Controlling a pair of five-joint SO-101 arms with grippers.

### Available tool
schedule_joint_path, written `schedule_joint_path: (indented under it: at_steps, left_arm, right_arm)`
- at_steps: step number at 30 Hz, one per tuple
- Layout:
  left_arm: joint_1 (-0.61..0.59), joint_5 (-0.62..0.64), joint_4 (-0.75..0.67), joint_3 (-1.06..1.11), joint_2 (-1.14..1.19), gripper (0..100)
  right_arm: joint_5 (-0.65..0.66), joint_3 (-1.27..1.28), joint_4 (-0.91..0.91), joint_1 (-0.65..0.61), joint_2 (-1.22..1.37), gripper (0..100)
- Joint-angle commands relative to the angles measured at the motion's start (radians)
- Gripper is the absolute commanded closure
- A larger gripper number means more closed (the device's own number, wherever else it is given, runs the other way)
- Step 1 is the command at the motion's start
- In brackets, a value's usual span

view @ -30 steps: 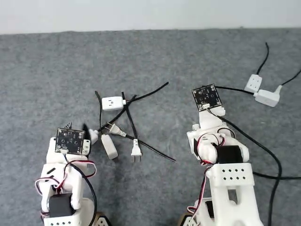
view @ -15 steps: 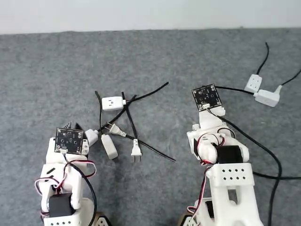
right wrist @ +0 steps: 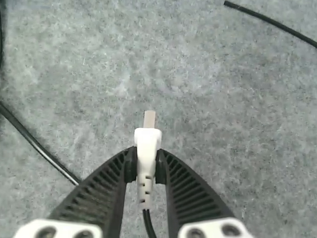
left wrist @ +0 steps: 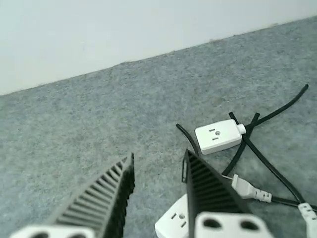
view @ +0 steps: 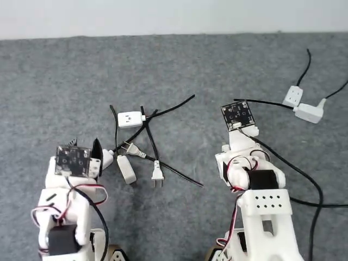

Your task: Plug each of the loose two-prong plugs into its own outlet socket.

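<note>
My right gripper [right wrist: 145, 151] is shut on a white two-prong plug [right wrist: 147, 141], its prongs pointing out over bare grey carpet. My left gripper [left wrist: 158, 157] stands open with nothing between its fingers. Ahead of it lies a white outlet socket [left wrist: 218, 138] [view: 129, 118] on crossed black cords. A second socket [left wrist: 173, 223] [view: 126, 169] lies close beside one of its fingers. Two loose white plugs [view: 130, 148] [view: 157, 174] rest between the arms, and the nearer plug [left wrist: 245, 186] lies just past that second socket.
A white socket [view: 292, 96] and a white adapter block [view: 309, 113] with black cords lie at the far right. Black cords [view: 168, 109] cross in the middle. The grey carpet [view: 65, 81] is bare at the far left, with a pale wall behind.
The left arm has risen a little. The right arm has barely moved and still holds its plug.
</note>
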Motion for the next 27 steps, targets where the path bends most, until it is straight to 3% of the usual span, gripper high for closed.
schedule_joint_path:
  at_steps: [1,6,10,13,19,23,27]
  left_arm:
    - [0.003,0.018,-0.032,-0.189,0.296,84]
    - [0.026,-0.009,-0.057,-0.519,0.853,84]
    - [0.089,-0.063,0.046,-0.849,1.295,84]
    - [0.118,-0.181,0.129,-1.093,1.557,84]
    - [0.118,-0.483,0.261,-1.489,1.844,84]
    - [0.124,-0.732,0.385,-1.621,1.956,84]
    - [0.160,-0.864,0.562,-1.705,2.028,84]
  right_arm:
    - [-0.006,-0.011,-0.025,-0.033,-0.013,99.1]
    - [-0.006,-0.009,-0.025,-0.033,-0.015,99.1]
    - [-0.006,-0.009,-0.025,-0.033,-0.015,99.1]
    - [-0.006,-0.009,-0.027,-0.033,-0.015,99.1]
    - [-0.005,-0.009,-0.028,-0.033,-0.015,99.1]
    - [-0.005,-0.009,-0.030,-0.033,-0.015,99.1]
    - [-0.005,-0.009,-0.030,-0.033,-0.015,99.1]
